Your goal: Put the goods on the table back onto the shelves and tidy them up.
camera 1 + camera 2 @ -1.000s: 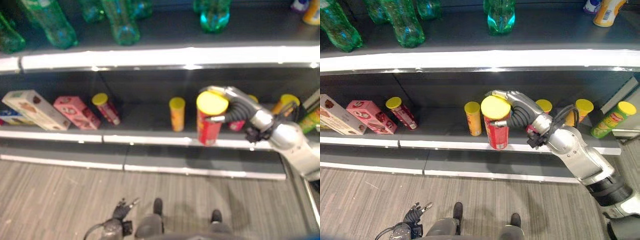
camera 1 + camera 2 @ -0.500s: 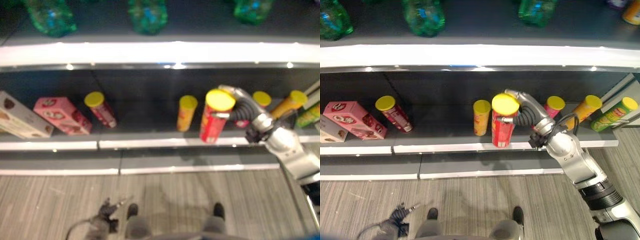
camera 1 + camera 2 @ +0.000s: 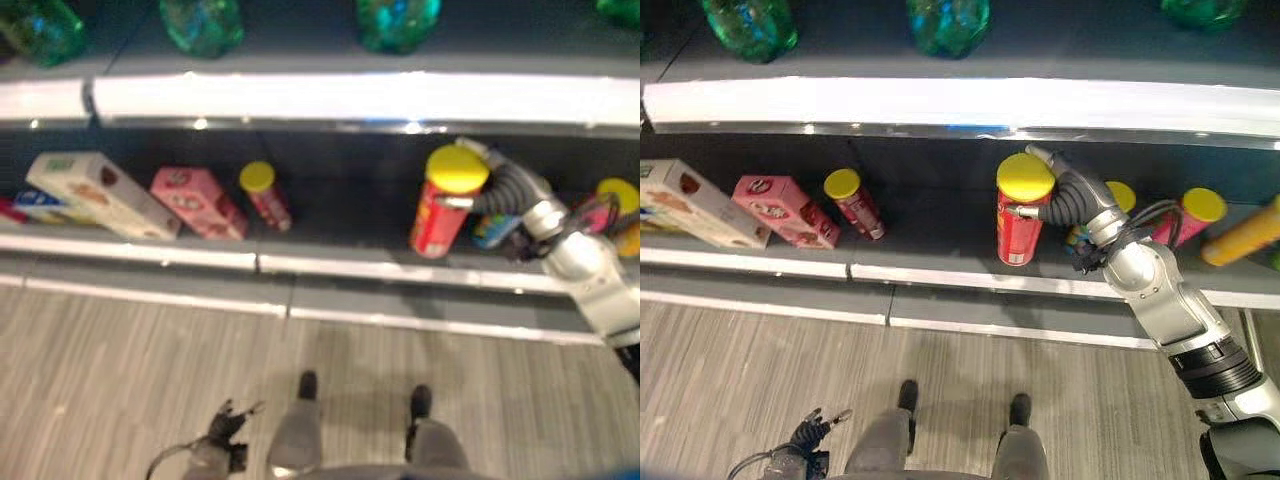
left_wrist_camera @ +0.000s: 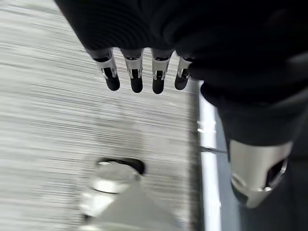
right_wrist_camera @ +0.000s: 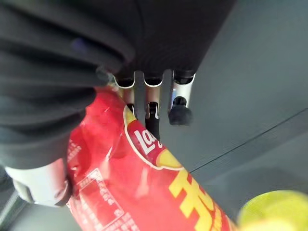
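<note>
Upright above the middle shelf (image 3: pixel 940 262), the red yellow-lidded crisp can (image 3: pixel 1020 215) is clamped in the right hand (image 3: pixel 1072 198)'s curled fingers (image 5: pixel 179 114), while the left hand (image 4: pixel 144 43) hangs low over the floor, fingers loosely straight.

Red can (image 3: pixel 1018 228): glossy printed wrap, smooth yellow plastic lid. Right hand (image 3: pixel 1072 196): matt dark ribbed cover, silver metallic fingers (image 5: pixel 180 91). Shelf (image 3: pixel 940 235): matt dark board, shiny pale front strip. Bottles (image 3: pixel 948 18): glossy green plastic. Boxes (image 3: pixel 785 209): printed cardboard. Floor (image 3: pixel 940 390): streaked grey, wood-like.
</note>
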You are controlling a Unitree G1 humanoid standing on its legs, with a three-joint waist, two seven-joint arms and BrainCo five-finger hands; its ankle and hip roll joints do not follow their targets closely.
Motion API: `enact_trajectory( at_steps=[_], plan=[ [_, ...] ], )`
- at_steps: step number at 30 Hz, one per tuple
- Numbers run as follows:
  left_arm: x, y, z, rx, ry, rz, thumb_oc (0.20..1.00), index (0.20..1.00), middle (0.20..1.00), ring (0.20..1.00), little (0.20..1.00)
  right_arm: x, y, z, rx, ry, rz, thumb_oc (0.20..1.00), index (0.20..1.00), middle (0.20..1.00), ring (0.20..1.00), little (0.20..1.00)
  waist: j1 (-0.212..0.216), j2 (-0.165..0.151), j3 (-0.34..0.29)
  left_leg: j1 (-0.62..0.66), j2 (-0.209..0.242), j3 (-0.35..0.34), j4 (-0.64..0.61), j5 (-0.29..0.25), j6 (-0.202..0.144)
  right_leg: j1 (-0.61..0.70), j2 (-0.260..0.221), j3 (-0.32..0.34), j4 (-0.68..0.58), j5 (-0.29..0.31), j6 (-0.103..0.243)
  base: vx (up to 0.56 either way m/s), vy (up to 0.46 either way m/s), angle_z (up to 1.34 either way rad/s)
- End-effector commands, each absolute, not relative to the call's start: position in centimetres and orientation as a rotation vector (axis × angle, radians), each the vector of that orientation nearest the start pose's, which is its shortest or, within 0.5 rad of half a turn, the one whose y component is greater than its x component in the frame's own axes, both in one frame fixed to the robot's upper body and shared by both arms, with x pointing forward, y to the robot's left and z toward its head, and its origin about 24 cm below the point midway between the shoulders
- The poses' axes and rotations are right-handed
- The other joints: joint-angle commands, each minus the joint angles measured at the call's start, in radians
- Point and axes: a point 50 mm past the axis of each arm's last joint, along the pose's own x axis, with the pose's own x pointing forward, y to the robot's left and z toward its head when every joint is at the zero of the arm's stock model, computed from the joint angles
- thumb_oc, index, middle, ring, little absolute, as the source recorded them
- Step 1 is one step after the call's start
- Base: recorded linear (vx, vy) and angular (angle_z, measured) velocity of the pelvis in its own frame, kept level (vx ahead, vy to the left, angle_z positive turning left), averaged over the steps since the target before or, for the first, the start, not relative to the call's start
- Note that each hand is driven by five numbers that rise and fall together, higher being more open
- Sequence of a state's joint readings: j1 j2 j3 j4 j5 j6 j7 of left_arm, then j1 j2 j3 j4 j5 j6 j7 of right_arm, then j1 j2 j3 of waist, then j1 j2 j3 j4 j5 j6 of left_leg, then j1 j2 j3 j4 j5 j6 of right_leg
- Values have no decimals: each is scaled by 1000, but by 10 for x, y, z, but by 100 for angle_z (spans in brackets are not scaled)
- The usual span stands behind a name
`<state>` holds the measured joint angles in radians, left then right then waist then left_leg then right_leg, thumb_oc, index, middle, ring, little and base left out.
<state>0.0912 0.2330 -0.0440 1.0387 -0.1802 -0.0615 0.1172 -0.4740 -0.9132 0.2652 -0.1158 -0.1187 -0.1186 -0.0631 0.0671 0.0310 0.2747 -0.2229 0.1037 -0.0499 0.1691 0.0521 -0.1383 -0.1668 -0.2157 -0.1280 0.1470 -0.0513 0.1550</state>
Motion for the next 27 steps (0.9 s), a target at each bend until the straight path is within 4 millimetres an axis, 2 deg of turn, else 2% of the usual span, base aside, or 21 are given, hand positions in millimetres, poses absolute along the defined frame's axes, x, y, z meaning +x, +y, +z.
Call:
enact_trajectory(
  at_steps=[1,2,3,4,5,6,7,8,9,10,11,12,13,14,15,17,20,24,27],
  plan=[
    [104,276,-136,208,996,366,1000,1000,1000,1000,1000,281,-173,253,-1002,-838,198,200,200,200,200,200,-11,-70,-13,1,89,16,-69,-55,-13,69,5,35,-91,-10,-14,86,322,-12],
    [103,276,-136,208,996,366,1000,1000,1000,1000,1000,281,-173,253,-1002,-837,198,200,200,200,200,200,-11,-69,-13,4,91,16,-72,-54,-14,70,6,35,-90,-11,-14,73,367,-18],
    [104,277,-135,217,993,372,1000,1000,1000,1000,1000,281,-175,250,-997,-827,194,200,200,200,200,200,-11,-67,-17,4,140,-2,-89,-13,-27,64,-21,45,-88,-10,-2,81,291,-15],
    [105,279,-134,233,988,373,1000,1000,1000,1000,1000,282,-176,246,-991,-815,187,200,200,200,200,200,-7,-62,-19,-11,169,-29,-100,21,-40,70,-37,55,-82,-19,10,143,460,-10],
    [108,281,-131,240,966,368,1000,1000,1000,1000,1000,282,-177,247,-999,-822,178,200,200,200,200,200,-6,-52,-23,-6,175,-74,-112,25,-52,64,-49,79,-67,-28,21,242,595,-7],
    [109,278,-132,254,968,342,1000,1000,1000,1000,1000,283,-183,247,-1033,-806,148,200,200,200,200,200,-20,-21,-49,37,164,-74,-154,-24,-63,65,-80,83,-42,-25,45,192,455,-6],
    [109,278,-132,255,969,341,1000,1000,1000,1000,1000,283,-183,247,-1034,-805,148,200,200,200,200,200,-18,-21,-49,39,163,-73,-155,-24,-63,66,-81,83,-42,-26,46,153,482,-4],
    [116,277,-129,261,945,323,1000,1000,1000,1000,1000,283,-186,250,-1065,-806,130,200,200,200,200,200,-23,-11,-46,49,134,-63,-147,-66,-53,51,-121,100,-23,-1,58,4,328,-8],
    [121,281,-126,270,926,331,1000,1000,1000,1000,1000,284,-186,253,-1069,-816,116,200,200,200,200,200,-24,-12,-28,43,105,-52,-113,-100,-33,11,-154,116,26,68,62,1,328,-10],
    [121,281,-126,270,926,331,1000,1000,1000,1000,1000,284,-186,253,-1068,-816,116,200,200,200,200,200,-23,-13,-29,42,104,-51,-113,-101,-33,9,-155,117,26,68,63,-170,356,-24],
    [138,294,-111,315,841,359,1000,1000,1000,1000,1000,286,-183,265,-1064,-869,74,200,200,200,200,200,-21,-1,29,27,82,-18,-50,-137,-14,-112,-161,128,142,113,33,-229,285,-39],
    [147,297,-104,307,796,366,1000,1000,1000,1000,1000,286,-181,272,-1062,-903,61,200,200,200,200,200,-23,2,59,24,79,-13,-47,-140,-10,-169,-125,127,166,104,21,-365,249,-52],
    [148,313,-97,406,800,396,1000,1000,1000,1000,1000,295,-202,271,-1085,-845,-52,200,200,200,200,200,-26,-4,87,-16,66,-22,-36,-142,-20,-199,-101,136,103,133,58,-220,20,-32],
    [160,305,-93,391,760,344,1000,1000,1000,1000,1000,288,-186,286,-1081,-947,-8,200,200,200,200,200,-34,-32,96,-22,46,-22,-12,-148,-19,-182,-50,155,78,98,29,-152,-15,-6],
    [162,301,-93,361,747,339,1000,1000,1000,1000,1000,290,-180,299,-1100,-972,-15,200,200,200,200,200,-21,-36,118,-36,30,-28,30,-163,-16,-185,-45,181,94,65,18,-18,52,29],
    [159,298,-98,318,753,354,1000,1000,1000,1000,1000,290,-180,305,-1102,-1008,-37,200,200,200,200,200,-12,-28,137,-70,21,-26,60,-164,-17,-207,-53,173,118,54,8,-17,38,29],
    [151,292,-106,307,796,346,1000,1000,1000,1000,1000,287,-183,304,-1086,-1019,-74,200,200,200,200,200,-17,-14,140,-104,17,-50,76,-162,-15,-211,-64,157,135,32,10,10,-52,13],
    [140,289,-113,288,844,370,1000,1000,1000,1000,1000,287,-185,302,-1103,-1021,-120,200,200,200,200,200,-18,7,155,-146,7,-62,92,-162,-17,-233,-79,148,147,28,15,-9,-39,27],
    [140,287,-114,286,845,374,1000,1000,1000,1000,1000,288,-183,306,-1115,-1047,-149,200,200,200,200,200,-15,15,165,-166,3,-62,96,-159,-16,-252,-83,152,152,29,16,-15,-9,12]
  ],
)
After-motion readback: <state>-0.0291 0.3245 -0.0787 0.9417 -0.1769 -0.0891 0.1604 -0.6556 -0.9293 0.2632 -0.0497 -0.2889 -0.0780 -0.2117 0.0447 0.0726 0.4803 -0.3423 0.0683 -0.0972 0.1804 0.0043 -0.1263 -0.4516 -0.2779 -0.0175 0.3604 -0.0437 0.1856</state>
